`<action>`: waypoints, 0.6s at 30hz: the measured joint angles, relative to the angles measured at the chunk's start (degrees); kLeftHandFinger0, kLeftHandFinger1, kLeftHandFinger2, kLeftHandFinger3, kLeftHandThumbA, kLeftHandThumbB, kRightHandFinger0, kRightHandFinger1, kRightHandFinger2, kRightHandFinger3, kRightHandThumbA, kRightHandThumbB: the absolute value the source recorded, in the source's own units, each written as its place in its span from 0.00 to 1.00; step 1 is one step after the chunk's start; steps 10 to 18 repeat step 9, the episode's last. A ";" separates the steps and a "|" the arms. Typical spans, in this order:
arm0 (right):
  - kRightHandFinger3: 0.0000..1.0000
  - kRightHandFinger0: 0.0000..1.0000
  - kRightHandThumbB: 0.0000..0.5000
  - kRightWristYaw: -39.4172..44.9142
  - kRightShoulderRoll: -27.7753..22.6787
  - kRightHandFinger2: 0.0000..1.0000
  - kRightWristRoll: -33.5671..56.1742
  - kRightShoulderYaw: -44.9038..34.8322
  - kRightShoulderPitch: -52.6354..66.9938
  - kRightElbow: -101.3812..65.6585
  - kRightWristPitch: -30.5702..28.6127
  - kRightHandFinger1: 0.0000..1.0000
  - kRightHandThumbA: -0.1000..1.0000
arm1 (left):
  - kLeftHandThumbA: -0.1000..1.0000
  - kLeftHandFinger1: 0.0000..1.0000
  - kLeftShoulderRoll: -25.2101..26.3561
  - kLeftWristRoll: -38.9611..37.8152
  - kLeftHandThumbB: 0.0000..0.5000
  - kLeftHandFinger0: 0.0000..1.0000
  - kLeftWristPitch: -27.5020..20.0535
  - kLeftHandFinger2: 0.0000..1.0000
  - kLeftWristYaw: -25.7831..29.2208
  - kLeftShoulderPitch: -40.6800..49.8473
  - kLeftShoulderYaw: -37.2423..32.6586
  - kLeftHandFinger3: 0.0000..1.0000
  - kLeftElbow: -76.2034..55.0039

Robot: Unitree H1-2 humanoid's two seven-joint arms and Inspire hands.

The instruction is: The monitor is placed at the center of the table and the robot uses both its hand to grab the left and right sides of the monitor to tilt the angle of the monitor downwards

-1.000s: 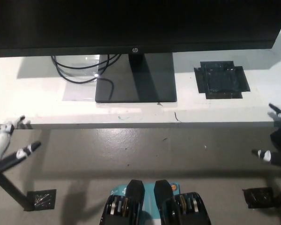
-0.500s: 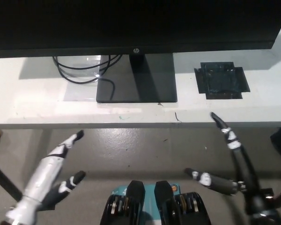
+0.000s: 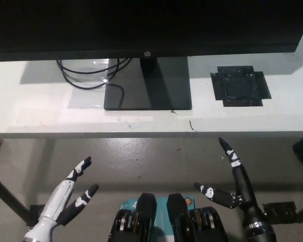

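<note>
The table [image 3: 35, 113] spans the view well ahead of both hands, and the monitor [image 3: 141, 25] stands at its middle on a dark base [image 3: 149, 91], untouched. Cables [image 3: 88, 75] loop ahead of the left hand [image 3: 65, 199], beside the base; a black taped patch [image 3: 241, 85] lies ahead of the right hand [image 3: 235, 184]. Both hands hang low before the table edge, fingers spread wide, holding nothing

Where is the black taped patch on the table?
In the head view, the black taped patch lies on the white table, right of the monitor's base, below the screen's bottom edge.
</note>
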 measured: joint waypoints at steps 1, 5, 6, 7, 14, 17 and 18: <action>1.00 1.00 0.66 -0.20 -0.03 1.00 0.14 0.21 -0.13 0.90 -0.12 1.00 0.95 | 0.93 1.00 -0.01 0.01 0.60 1.00 -0.06 1.00 0.17 -0.09 -0.36 1.00 0.18; 1.00 1.00 0.68 -0.97 -0.06 1.00 0.39 1.03 -0.54 3.00 -0.53 1.00 0.94 | 0.92 1.00 -0.02 0.05 0.59 1.00 -0.28 1.00 0.74 -0.22 -1.14 1.00 0.65; 1.00 1.00 0.68 -1.08 -0.08 1.00 0.40 1.20 -0.61 3.32 -0.59 1.00 0.94 | 0.92 1.00 -0.02 0.06 0.59 1.00 -0.32 1.00 0.89 -0.22 -1.21 1.00 0.84; 1.00 1.00 0.70 -1.14 -0.09 1.00 0.42 1.30 -0.65 3.47 -0.64 1.00 0.94 | 0.91 1.00 -0.02 0.07 0.61 1.00 -0.35 1.00 0.99 -0.22 -1.26 1.00 0.99; 1.00 1.00 0.70 -1.36 -0.15 1.00 0.45 1.61 -0.71 3.75 -0.76 1.00 0.93 | 0.91 1.00 -0.02 0.08 0.61 1.00 -0.41 1.00 1.14 -0.22 -1.35 1.00 1.17; 1.00 1.00 0.70 -1.36 -0.15 1.00 0.45 1.61 -0.71 3.75 -0.76 1.00 0.93 | 0.91 1.00 -0.02 0.08 0.61 1.00 -0.41 1.00 1.14 -0.22 -1.35 1.00 1.17; 1.00 1.00 0.70 -1.36 -0.15 1.00 0.45 1.61 -0.71 3.75 -0.76 1.00 0.93 | 0.91 1.00 -0.02 0.08 0.61 1.00 -0.41 1.00 1.14 -0.22 -1.35 1.00 1.17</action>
